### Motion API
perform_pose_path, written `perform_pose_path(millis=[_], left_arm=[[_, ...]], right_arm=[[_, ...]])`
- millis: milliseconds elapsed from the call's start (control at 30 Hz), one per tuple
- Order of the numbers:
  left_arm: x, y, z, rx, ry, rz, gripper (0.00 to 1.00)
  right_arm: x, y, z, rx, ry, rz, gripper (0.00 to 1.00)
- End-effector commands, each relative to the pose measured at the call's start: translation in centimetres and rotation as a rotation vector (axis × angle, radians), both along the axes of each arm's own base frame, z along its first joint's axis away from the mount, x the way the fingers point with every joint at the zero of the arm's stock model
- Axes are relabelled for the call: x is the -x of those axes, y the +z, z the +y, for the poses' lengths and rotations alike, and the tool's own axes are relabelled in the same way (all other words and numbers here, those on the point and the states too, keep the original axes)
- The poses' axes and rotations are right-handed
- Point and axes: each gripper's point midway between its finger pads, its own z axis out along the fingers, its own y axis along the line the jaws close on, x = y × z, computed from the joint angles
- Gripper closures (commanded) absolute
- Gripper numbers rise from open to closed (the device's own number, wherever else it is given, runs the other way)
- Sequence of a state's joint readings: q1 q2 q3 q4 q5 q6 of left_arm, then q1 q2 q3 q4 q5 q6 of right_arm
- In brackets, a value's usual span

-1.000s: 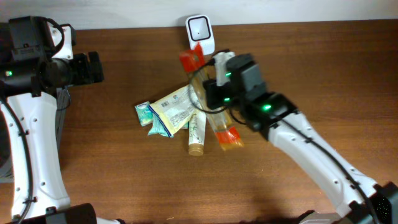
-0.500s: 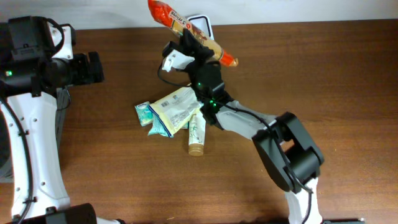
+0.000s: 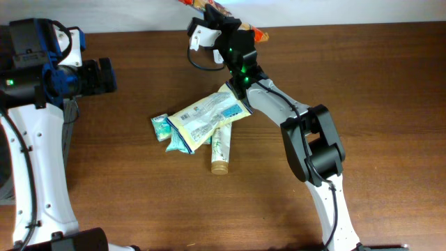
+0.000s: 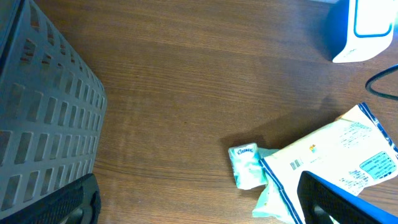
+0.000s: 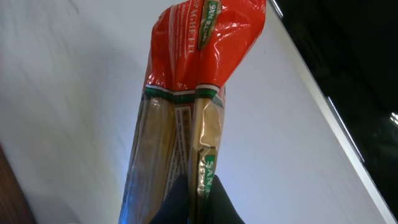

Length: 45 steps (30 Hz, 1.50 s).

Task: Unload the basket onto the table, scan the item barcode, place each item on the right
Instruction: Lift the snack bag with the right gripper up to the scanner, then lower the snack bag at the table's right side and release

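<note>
A spaghetti pack (image 5: 186, 93), red at its end and clear along its length, is pinched edge-on in my shut right gripper (image 5: 202, 199). In the overhead view that gripper (image 3: 233, 29) is raised at the table's back edge, and the spaghetti pack (image 3: 258, 31) runs partly out of the top of the frame. The white and blue barcode scanner (image 4: 367, 31) stands at the back in the left wrist view; overhead, the right arm hides it. My left gripper (image 3: 104, 75) hovers open at the far left, its fingers (image 4: 68, 205) empty.
A white snack packet with blue edges (image 3: 209, 115) lies mid-table over a teal tissue pack (image 3: 162, 127) and a cream tube (image 3: 220, 150). A grey slatted crate (image 4: 43, 112) sits at the left. A black cable (image 4: 382, 81) runs near the scanner.
My right arm has lifted the spaghetti pack off the pile and swung it up to the back edge by the scanner. The white packet is now uncovered. The left arm has not moved.
</note>
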<state>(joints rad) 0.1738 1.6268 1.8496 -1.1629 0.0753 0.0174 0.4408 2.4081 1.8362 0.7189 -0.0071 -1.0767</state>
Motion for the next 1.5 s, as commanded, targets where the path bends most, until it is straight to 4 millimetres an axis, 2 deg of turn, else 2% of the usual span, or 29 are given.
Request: perform_pose_path(millis=[0, 233, 333, 433, 500, 567, 667, 767, 833, 900, 967, 1000, 1067, 1133, 1267, 1333, 1367, 1400, 1433, 1467], left_arm=[[0.0, 0.5, 0.1, 0.005, 0.004, -0.014, 0.01], [0.0, 0.5, 0.1, 0.005, 0.003, -0.014, 0.01], [0.0, 0.5, 0.1, 0.005, 0.003, -0.014, 0.01], [0.0, 0.5, 0.1, 0.005, 0.003, -0.014, 0.01], [0.0, 0.5, 0.1, 0.005, 0.003, -0.014, 0.01], [0.0, 0.5, 0.1, 0.005, 0.003, -0.014, 0.01], [0.0, 0.5, 0.1, 0.005, 0.003, -0.014, 0.01], [0.0, 0.5, 0.1, 0.005, 0.003, -0.014, 0.01], [0.0, 0.5, 0.1, 0.005, 0.003, -0.014, 0.01], [0.0, 0.5, 0.1, 0.005, 0.003, -0.014, 0.01], [0.0, 0.5, 0.1, 0.005, 0.003, -0.014, 0.01], [0.0, 0.5, 0.1, 0.005, 0.003, -0.014, 0.01], [0.0, 0.5, 0.1, 0.005, 0.003, -0.014, 0.01], [0.0, 0.5, 0.1, 0.005, 0.003, -0.014, 0.01], [0.0, 0.5, 0.1, 0.005, 0.003, -0.014, 0.01], [0.0, 0.5, 0.1, 0.005, 0.003, -0.014, 0.01], [0.0, 0.5, 0.1, 0.005, 0.003, -0.014, 0.01], [0.0, 0.5, 0.1, 0.005, 0.003, -0.014, 0.01], [0.0, 0.5, 0.1, 0.005, 0.003, -0.014, 0.01], [0.0, 0.5, 0.1, 0.005, 0.003, -0.014, 0.01]], right_arm=[[1.2, 6.3, 0.9, -0.03, 0.079, -0.154, 0.96], [1.4, 7.3, 0.6, -0.022, 0.064, -0.17, 0.96], [1.7, 10.0, -0.7, -0.151, 0.035, -0.101, 0.96], [2.8, 14.3, -2.9, -0.279, -0.024, -0.045, 0.96], [4.3, 16.8, -4.6, -0.394, -0.065, 0.082, 0.96], [5.8, 17.8, -5.5, -0.46, -0.065, 0.192, 0.96], [10.6, 19.0, -9.0, -0.636, -0.101, 0.484, 0.96], [15.6, 16.9, -14.1, -0.765, -0.198, 0.784, 0.96], [19.1, 13.3, -17.7, -0.808, -0.286, 1.029, 0.96], [21.6, 8.5, -20.8, -0.831, -0.414, 1.255, 0.96], [22.7, 4.1, -23.8, -0.84, -0.56, 1.386, 0.96], [22.6, 1.6, -25.7, -0.853, -0.635, 1.435, 0.96], [22.3, -1.6, -28.0, -0.885, -0.715, 1.486, 0.96], [21.5, -5.9, -30.4, -0.912, -0.804, 1.555, 0.96], [20.2, -11.1, -31.6, -0.898, -0.862, 1.642, 0.96], [20.0, -12.4, -32.1, -0.906, -0.877, 1.66, 0.96], [19.9, -12.3, -32.1, -0.908, -0.875, 1.658, 0.86], [19.5, -11.7, -31.7, -0.925, -0.839, 1.653, 0.54], [19.3, -11.3, -31.0, -0.948, -0.789, 1.664, 0.48], [19.1, -10.9, -30.1, -0.969, -0.736, 1.681, 0.48]])
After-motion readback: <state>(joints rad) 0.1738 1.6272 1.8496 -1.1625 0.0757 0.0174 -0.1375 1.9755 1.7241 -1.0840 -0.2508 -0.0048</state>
